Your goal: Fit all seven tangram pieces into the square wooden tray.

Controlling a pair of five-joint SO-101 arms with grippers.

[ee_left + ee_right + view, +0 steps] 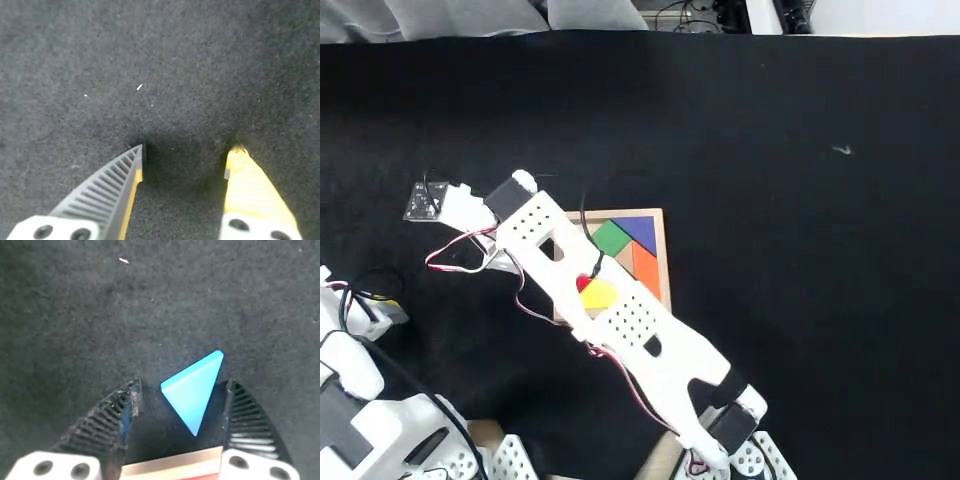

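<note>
Blue triangle (192, 390) bracketed by right jaws, spread wide, ungripped, presumably for pickup toward tray (663, 255); left jaws parted, empty, over bench (150, 60).

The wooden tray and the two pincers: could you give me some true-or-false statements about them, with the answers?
1. A green piece and an orange piece lie in the wooden tray. True.
2. The left pincer grips a red piece. False: it is open over the black cloth, with nothing between its fingers.
3. The right pincer is open, with a light blue triangle between its fingers. True.
4. That triangle lies inside the tray. False: it lies on the black cloth, outside the tray.
</note>
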